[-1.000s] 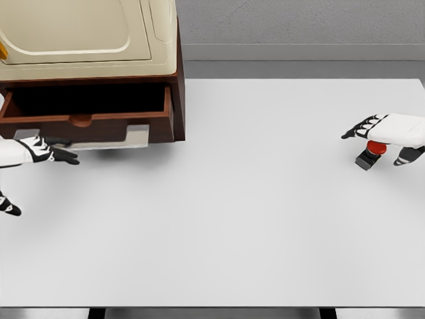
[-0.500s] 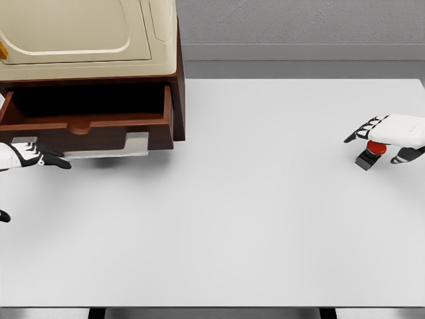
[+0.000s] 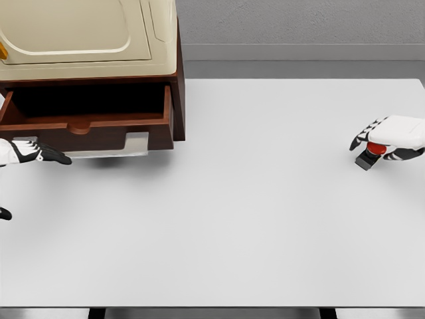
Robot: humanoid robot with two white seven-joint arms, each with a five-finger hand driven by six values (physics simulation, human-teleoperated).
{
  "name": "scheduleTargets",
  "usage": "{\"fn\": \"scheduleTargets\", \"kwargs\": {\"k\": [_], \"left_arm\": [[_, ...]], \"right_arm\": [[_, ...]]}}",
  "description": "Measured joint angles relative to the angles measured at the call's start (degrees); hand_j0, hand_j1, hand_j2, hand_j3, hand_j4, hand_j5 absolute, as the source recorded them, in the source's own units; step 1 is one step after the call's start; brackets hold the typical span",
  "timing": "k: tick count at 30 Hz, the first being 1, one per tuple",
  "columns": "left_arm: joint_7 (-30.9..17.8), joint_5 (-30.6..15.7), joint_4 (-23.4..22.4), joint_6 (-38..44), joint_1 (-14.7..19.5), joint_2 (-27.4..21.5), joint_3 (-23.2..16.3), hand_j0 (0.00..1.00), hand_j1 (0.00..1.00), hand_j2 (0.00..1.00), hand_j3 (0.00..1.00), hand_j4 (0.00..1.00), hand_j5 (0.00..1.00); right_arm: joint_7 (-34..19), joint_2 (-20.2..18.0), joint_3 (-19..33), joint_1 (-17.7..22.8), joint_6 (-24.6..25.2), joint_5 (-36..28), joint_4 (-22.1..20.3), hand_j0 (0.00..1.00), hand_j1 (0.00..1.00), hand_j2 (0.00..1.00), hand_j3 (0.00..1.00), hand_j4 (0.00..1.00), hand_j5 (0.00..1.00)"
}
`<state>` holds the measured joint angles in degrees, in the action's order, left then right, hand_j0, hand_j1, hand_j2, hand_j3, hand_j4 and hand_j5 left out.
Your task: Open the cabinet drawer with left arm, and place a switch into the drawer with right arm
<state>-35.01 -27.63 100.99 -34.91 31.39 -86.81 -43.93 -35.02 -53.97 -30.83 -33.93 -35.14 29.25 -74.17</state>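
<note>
The cabinet (image 3: 93, 46) has a cream top and dark brown sides and stands at the table's back left. Its drawer (image 3: 86, 123) is pulled out, with a wide pale handle on the front, and its inside shows dark. My left hand (image 3: 36, 153) hovers just below the drawer front at the left edge, fingers spread and holding nothing. At the right edge lies the switch (image 3: 369, 155), a black base with a red button. My right hand (image 3: 385, 141) covers it from above, fingers curling down around the button.
The white table (image 3: 239, 199) stretches wide between the cabinet and the switch. A grey wall runs along the back. The table's front edge lies near the bottom of the view.
My left hand has drawn back leftward from the drawer front. My right hand's fingers have curled in around the switch. The drawer stays open.
</note>
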Motion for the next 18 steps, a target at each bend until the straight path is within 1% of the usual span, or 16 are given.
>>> {"fn": "scheduleTargets", "kwargs": {"k": [4,5,6,7,9,10,12,14,16,18], "left_arm": [[0.0,0.1,0.0,-0.2,0.5,2.2,0.0,1.00,1.00,1.00,1.00,1.00,1.00],[0.0,0.3,0.0,-0.2,0.5,2.9,0.1,1.00,1.00,1.00,1.00,1.00,1.00],[0.0,0.5,0.1,-0.2,0.6,3.5,0.1,1.00,1.00,1.00,1.00,1.00,1.00],[0.0,0.6,0.1,-0.2,0.6,4.1,0.1,1.00,1.00,1.00,1.00,1.00,1.00],[0.0,1.0,0.1,-0.2,0.8,5.1,0.1,1.00,1.00,1.00,1.00,1.00,1.00],[0.0,1.1,0.1,-0.2,1.2,5.5,0.1,1.00,1.00,1.00,1.00,1.00,1.00],[0.0,1.2,0.1,-0.2,1.3,6.1,0.1,1.00,1.00,1.00,1.00,1.00,1.00],[0.0,1.6,0.1,-0.2,3.2,6.7,0.1,1.00,1.00,1.00,1.00,1.00,1.00],[0.0,1.9,0.1,-0.2,4.0,7.3,0.1,1.00,1.00,1.00,1.00,1.00,1.00],[0.0,2.3,0.1,-0.2,4.2,8.0,0.1,1.00,1.00,1.00,1.00,1.00,1.00]], "right_arm": [[0.0,0.0,-0.8,-0.1,0.0,0.0,0.0,0.70,0.70,0.70,0.70,0.70,0.70],[0.0,0.0,-0.8,-0.2,0.0,0.0,0.0,0.60,0.60,0.60,0.60,0.60,0.60],[0.0,0.0,-0.9,-0.2,0.0,0.0,0.0,0.54,0.54,0.54,0.54,0.54,0.54],[0.0,0.0,-0.9,-0.2,0.0,0.0,0.0,0.51,0.51,0.51,0.51,0.51,0.51],[0.0,0.0,-0.9,-0.2,0.0,-0.1,0.0,0.50,0.50,0.50,0.50,0.50,0.50],[0.0,0.0,-0.9,-0.1,0.1,-0.3,0.0,0.45,0.45,0.45,0.45,0.45,0.45],[0.0,0.0,-0.9,-0.1,0.0,-0.4,0.0,0.41,0.41,0.41,0.41,0.41,0.41],[0.0,0.0,-0.9,-0.1,0.0,-0.5,0.0,0.40,0.40,0.40,0.40,0.40,0.40],[0.0,0.0,-0.8,-0.1,0.0,-0.6,0.0,0.40,0.40,0.40,0.40,0.40,0.40],[0.0,0.0,-0.8,-0.1,0.0,-0.6,0.0,0.35,0.35,0.35,0.35,0.35,0.35]]}}
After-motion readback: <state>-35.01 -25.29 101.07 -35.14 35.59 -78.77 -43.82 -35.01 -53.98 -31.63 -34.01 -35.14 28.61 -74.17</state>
